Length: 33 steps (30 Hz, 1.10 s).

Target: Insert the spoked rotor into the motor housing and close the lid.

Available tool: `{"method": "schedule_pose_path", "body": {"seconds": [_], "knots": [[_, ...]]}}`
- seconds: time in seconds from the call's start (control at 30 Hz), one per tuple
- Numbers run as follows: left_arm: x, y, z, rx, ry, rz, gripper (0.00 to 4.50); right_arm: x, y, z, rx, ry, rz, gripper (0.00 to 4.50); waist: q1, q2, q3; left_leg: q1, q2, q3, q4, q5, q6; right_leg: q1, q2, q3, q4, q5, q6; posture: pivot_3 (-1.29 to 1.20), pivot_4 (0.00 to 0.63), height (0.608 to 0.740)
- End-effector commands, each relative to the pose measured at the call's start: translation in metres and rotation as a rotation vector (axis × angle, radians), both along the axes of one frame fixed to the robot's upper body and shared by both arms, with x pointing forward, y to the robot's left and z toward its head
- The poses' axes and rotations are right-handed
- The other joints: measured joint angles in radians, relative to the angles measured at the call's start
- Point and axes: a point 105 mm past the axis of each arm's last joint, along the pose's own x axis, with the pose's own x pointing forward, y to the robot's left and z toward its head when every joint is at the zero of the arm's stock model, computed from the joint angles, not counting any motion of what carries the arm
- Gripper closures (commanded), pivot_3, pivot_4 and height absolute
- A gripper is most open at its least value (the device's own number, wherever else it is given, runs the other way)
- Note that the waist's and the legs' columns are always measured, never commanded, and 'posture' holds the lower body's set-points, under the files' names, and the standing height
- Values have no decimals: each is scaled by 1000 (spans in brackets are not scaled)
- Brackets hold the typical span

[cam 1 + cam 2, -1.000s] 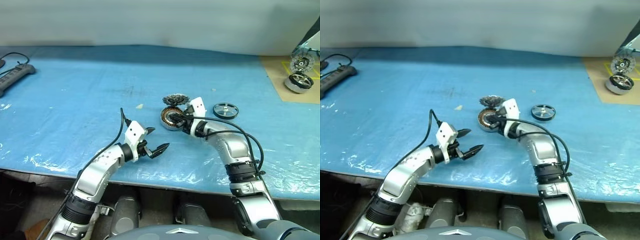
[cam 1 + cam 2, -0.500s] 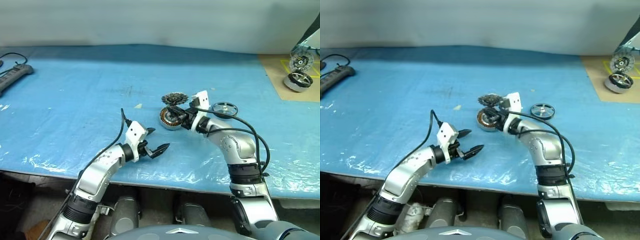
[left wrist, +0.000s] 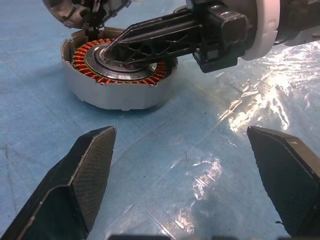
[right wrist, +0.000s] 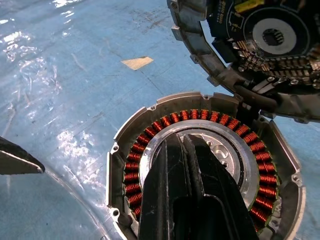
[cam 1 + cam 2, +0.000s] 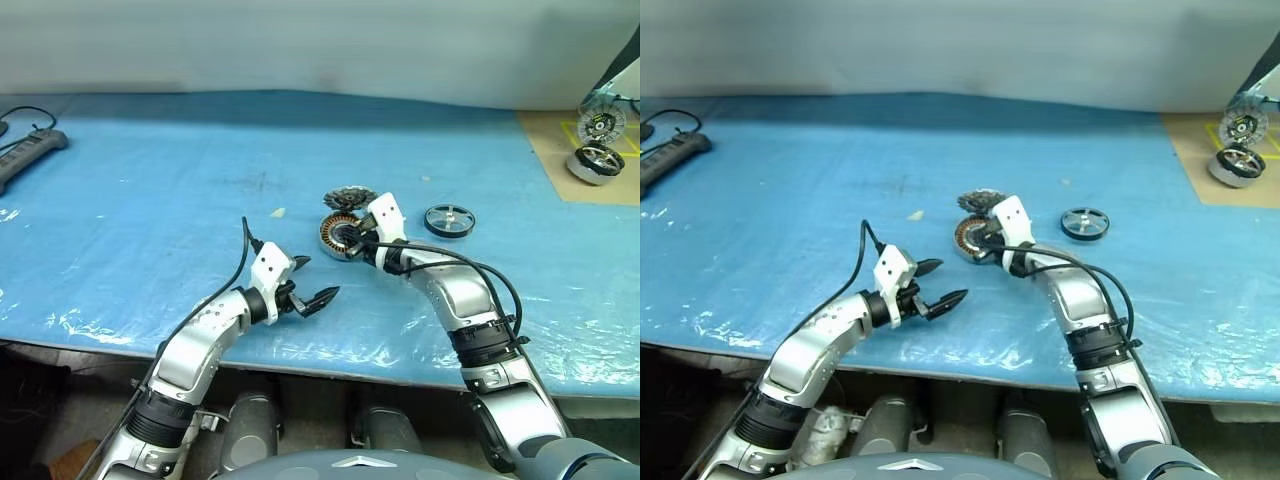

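Motor housing (image 5: 342, 237), centre of the head views, lies on the blue table (image 5: 150, 200); its copper coils ring a silver hub. The right pincer (image 4: 186, 150), fingers pressed together and holding nothing, rests its tips on that hub. The lid (image 5: 350, 197), hinged open, stands just behind the housing. The spoked rotor (image 5: 450, 220) lies apart, to the right of the housing, not yet inserted. The left pincer (image 5: 312, 290), jaws spread wide and empty, hovers lower left of the housing.

Compared with half a second earlier, the right wrist has rolled and its forearm swung toward the left, while the tips have stayed on the hub. The housing has barely shifted; the left arm is unmoved. Judged: the housing is being steadied or seated, and rotor pickup remains ahead.
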Motion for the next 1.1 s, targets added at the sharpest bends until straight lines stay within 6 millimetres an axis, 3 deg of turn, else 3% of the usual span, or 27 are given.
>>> {"method": "schedule_pose_path", "body": {"seconds": [0.03, 0.17, 0.27, 0.37, 0.47, 0.57, 0.83, 1.1], "knots": [[-2, -3, 8, -14, -36, -13, 0, -11, -9, -8, 1, 35, 4, 4448, 3, 0, 0, 2, 0, 0, -1, 0, 0, 2, 0, 0, -1, 0, 0, 0, 150, 740], [-2, -4, 8, -20, -38, -13, 0, -32, -18, 37, 155, -37, 95, 4448, 6, 0, 0, 0, -1, 0, -2, 0, 0, 1, 0, 0, -2, 0, 0, 0, 150, 740], [0, -3, 9, -52, -22, 7, 0, -39, -39, 51, 143, -63, 73, 4448, 6, 0, 0, -3, -1, 0, -1, 0, 0, -3, 0, 0, -1, 0, 0, 0, 150, 740], [1, -3, 10, -52, -25, 2, 0, -40, -72, 69, 46, -133, -21, 4448, 4, 0, 0, -3, 0, 0, -1, 0, 1, -3, 0, 0, -1, 0, 0, 0, 150, 740], [1, -4, 10, -53, -25, 1, 0, -24, -113, 79, -112, -193, -214, 4448, 3, 0, 0, -2, 0, 0, -1, -1, 2, -3, 0, 0, -1, 0, 0, 0, 150, 740], [2, -7, 8, -54, -22, -2, 0, -12, -150, 81, -271, -208, -350, 3867, 1, 0, 0, -2, -1, 0, -1, -1, 2, -2, 0, 0, -1, 0, 0, 0, 150, 740], [1, -14, 6, -61, -25, -17, 0, 4, -165, 84, -374, -169, -380, 1130, -2, 1, 0, -4, 0, 0, -1, -1, 3, -4, 0, 0, -1, 0, 0, 0, 150, 740], [2, -16, 3, -59, -18, -15, 0, 13, -167, 68, -450, -94, -311, 1130, -1, 2, 0, -6, 0, 0, 4, -3, 6, -4, 0, 0, 0, 0, 0, 0, 150, 740]]}}
